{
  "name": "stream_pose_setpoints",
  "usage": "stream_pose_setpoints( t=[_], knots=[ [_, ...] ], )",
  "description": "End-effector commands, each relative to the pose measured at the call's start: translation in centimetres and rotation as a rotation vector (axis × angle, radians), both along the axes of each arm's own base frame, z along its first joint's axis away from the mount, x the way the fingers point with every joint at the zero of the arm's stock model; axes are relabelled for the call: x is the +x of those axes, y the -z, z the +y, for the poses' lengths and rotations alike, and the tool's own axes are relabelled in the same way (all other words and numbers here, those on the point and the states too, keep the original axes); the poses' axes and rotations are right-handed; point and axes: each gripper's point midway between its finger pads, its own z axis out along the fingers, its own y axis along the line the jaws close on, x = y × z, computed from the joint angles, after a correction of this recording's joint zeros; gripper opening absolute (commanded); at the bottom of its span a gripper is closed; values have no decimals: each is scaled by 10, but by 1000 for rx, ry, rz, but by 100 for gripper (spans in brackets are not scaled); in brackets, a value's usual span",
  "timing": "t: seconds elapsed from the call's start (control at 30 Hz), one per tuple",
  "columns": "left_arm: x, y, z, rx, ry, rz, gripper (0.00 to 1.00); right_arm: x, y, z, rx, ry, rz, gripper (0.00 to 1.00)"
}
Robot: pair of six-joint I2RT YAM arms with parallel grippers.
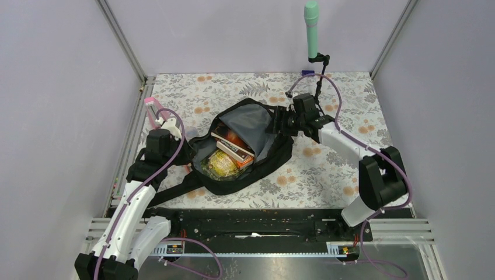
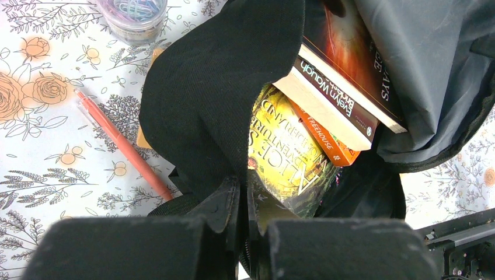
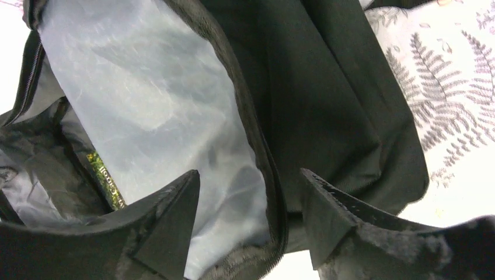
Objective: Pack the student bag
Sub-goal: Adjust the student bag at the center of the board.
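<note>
The black student bag (image 1: 274, 160) lies open in the middle of the table, grey lining up, with several books inside (image 1: 232, 149). In the left wrist view a yellow book (image 2: 286, 146), an orange one (image 2: 327, 140) and a dark one (image 2: 350, 64) show in the bag's opening. My left gripper (image 1: 185, 153) is shut on the bag's left rim (image 2: 222, 105), its fingers (image 2: 225, 201) pinching the black fabric. My right gripper (image 1: 279, 123) is open; its fingers (image 3: 175, 210) straddle the zippered rim (image 3: 257, 140) at the bag's far right edge, one inside against the lining.
A red pen (image 2: 122, 143) lies on the floral tablecloth just left of the bag. A clear jar of coloured clips (image 2: 133, 16) stands beyond it. A pink item (image 1: 152, 111) stands by the left arm. A green microphone on a stand (image 1: 312, 35) is at the back.
</note>
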Motion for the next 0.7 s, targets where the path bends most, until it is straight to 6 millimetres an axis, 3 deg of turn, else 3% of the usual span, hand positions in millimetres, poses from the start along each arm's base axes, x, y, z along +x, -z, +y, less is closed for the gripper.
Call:
stream_pose_setpoints(
  t=[0.0,0.1,0.2,0.47,0.57,0.67],
  knots=[
    [15,-30,-7,-34,25,-120,0,25,-35,22,79,-52,-79,59],
    [14,-30,-8,-39,28,-120,0,24,-46,22,93,-57,-97,23],
    [14,-34,-13,-60,51,-133,0,22,-72,12,70,-34,-164,3],
    [8,-45,-59,-143,175,-144,0,-9,-174,-18,34,-55,-429,0],
    [5,-45,-89,-185,227,-139,0,-28,-189,-22,44,-91,-490,0],
    [4,-47,-114,-209,263,-141,0,-49,-188,-17,56,-150,-507,0]
  ],
)
